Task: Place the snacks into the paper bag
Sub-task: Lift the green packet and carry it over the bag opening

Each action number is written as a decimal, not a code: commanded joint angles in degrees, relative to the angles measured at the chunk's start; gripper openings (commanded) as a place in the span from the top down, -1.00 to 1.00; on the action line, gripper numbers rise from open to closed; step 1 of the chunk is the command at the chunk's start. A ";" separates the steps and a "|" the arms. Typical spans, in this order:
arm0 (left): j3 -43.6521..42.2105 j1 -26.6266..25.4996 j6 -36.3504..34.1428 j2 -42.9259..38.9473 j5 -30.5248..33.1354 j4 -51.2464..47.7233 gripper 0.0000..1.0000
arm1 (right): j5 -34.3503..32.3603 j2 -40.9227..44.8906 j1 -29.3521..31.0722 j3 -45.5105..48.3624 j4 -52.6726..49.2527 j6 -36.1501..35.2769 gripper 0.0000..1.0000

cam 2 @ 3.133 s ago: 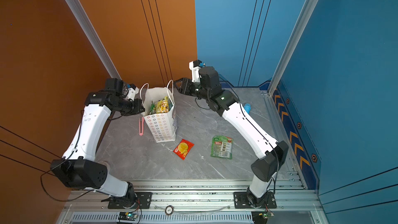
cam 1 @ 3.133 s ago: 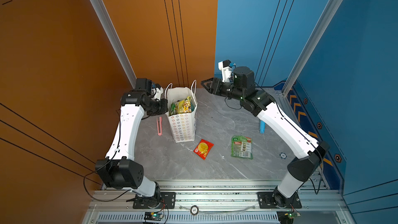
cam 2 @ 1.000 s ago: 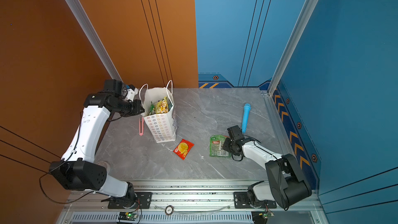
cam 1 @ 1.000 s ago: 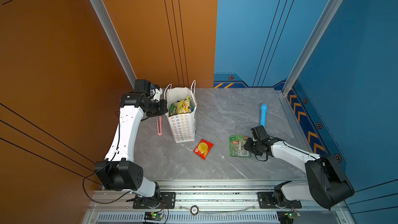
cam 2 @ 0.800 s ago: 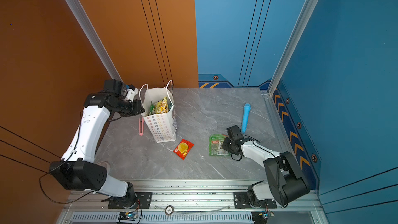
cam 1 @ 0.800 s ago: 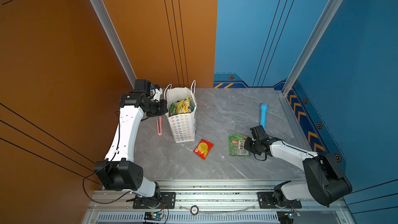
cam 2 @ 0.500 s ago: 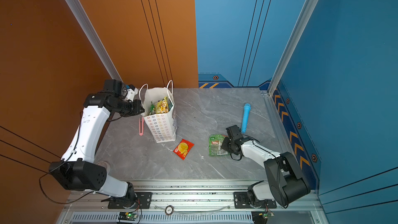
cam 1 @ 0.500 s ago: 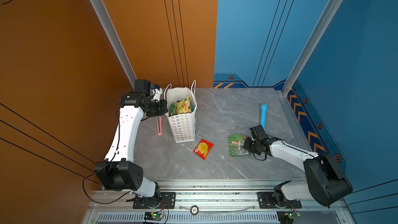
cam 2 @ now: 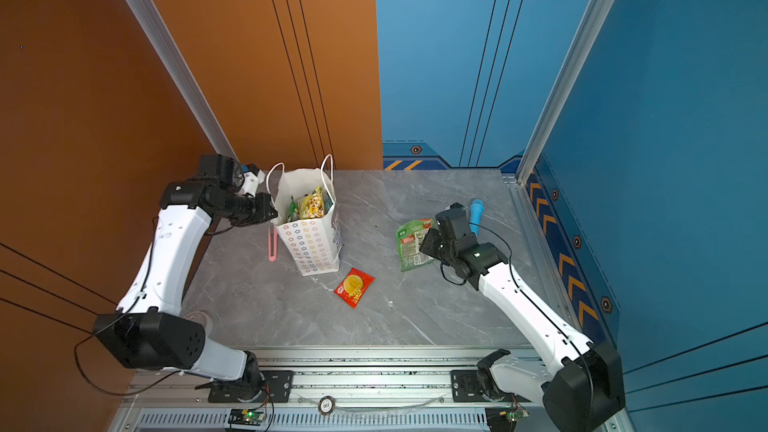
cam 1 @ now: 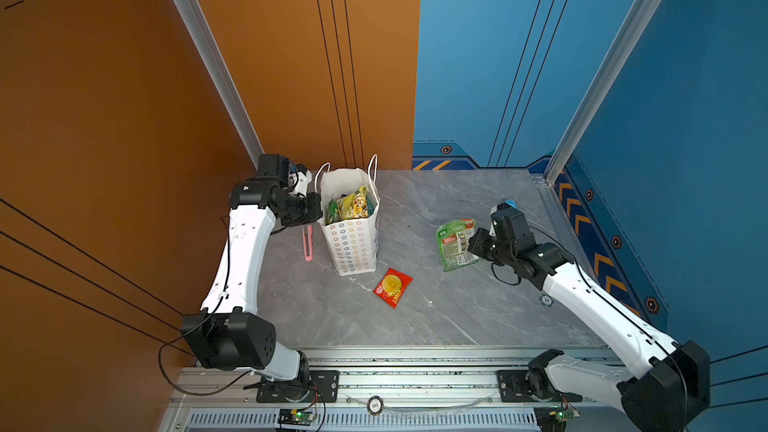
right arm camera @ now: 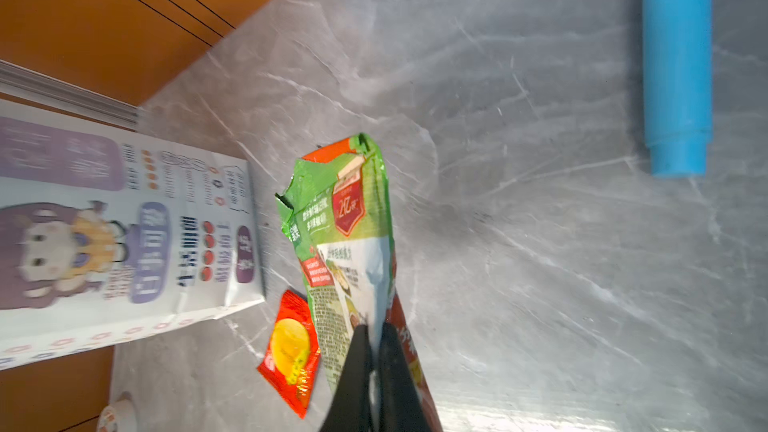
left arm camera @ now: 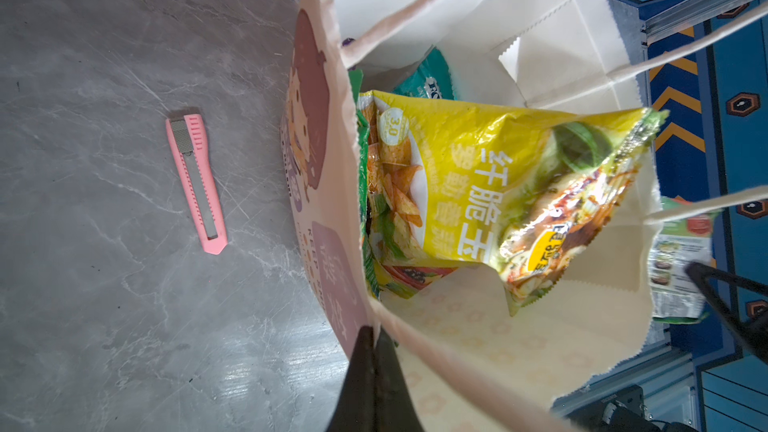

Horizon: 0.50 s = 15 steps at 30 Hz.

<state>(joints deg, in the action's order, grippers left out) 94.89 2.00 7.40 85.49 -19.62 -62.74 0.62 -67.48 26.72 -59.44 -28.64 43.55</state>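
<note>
Green packet (cam 1: 455, 243) lifted, pinched in right claw (right arm camera: 375, 329); left claw (left arm camera: 374, 332) clamps paper bag (cam 1: 353, 243)

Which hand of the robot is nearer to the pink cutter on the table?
Left. The left hand grips the paper bag at its rim, on the side where the pink cutter lies; the right hand, shut on the green packet, is beyond the bag's other side.

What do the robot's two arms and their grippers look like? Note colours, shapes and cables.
The left arm and right arm match: smooth white link shells joined by bulky black rounded joints. Thin black cables loop out near the bases and wrists. The left gripper and right gripper are black, with slim fingers tapering to narrow tips.
</note>
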 commanded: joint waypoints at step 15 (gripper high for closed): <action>-0.06 0.41 0.16 -2.89 -2.87 1.19 1.00 | -4.92 -13.12 14.99 -35.06 -3.70 -7.33 1.00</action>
<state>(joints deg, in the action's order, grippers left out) 94.80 2.00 7.40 85.27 -19.77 -62.74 -3.27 -78.28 39.53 -89.58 -32.03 38.76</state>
